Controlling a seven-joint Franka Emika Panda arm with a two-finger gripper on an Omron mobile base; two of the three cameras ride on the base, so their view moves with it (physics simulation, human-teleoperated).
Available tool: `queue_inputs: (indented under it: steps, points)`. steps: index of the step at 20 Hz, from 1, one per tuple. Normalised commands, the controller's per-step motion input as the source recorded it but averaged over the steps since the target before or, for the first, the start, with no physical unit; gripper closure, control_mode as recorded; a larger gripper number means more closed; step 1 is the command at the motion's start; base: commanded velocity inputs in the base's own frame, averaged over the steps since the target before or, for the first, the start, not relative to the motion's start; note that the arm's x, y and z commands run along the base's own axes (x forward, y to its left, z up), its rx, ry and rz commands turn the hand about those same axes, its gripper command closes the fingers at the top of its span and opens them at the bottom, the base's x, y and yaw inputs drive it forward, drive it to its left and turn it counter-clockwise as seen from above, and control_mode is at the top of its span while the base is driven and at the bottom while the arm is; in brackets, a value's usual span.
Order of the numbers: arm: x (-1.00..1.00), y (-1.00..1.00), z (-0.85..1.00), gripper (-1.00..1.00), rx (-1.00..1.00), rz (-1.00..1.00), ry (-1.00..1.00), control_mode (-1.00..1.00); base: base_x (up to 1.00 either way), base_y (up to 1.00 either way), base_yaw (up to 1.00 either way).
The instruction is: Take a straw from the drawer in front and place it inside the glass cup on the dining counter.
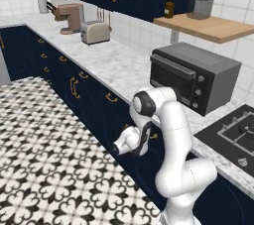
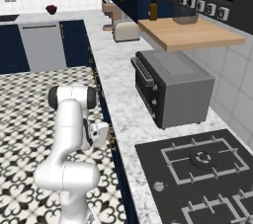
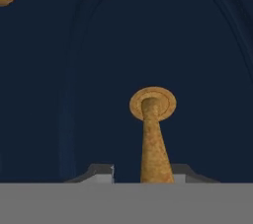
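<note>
My gripper sits tight against the navy drawer, a smooth matte front with a faintly raised arched panel. Its brass bar handle is speckled and rounded, flaring into a round mounting disc. The handle runs down between my fingertips, which stand narrowly apart on either side of it; whether they press it I cannot tell. No writing is legible.

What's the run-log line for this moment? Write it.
stage: reaching drawer | gripper: astride brass handle, grip unconfirmed | drawer: looks shut
</note>
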Motion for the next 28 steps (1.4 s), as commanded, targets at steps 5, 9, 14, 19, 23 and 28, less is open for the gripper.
queue_inputs:
  steps: [5, 9, 14, 19, 23, 28]
  points:
    - [-0.42, 0.97, 0.00, 1.00, 0.00, 0.00, 0.00, -1.00, 0.00, 0.00, 0.00]
    - [-0.46, 1.00, 0.00, 1.00, 0.00, 0.00, 0.00, -1.00, 0.00, 0.00, 0.00]
    - [-0.45, 1.00, 0.00, 1.00, 0.01, 0.00, 0.02, -1.00, 0.00, 0.00, 0.00]
    - [-0.37, 1.00, 0.00, 1.00, 0.04, 0.00, 0.06, -1.00, 0.00, 0.00, 0.00]
    - [-0.21, 1.00, 0.00, 1.00, 0.06, 0.00, 0.12, -1.00, 0.00, 0.00, 0.00]
    - [-0.04, 0.87, 0.05, -1.00, 0.13, 0.00, 0.11, -1.00, 0.00, 0.00, 0.00]
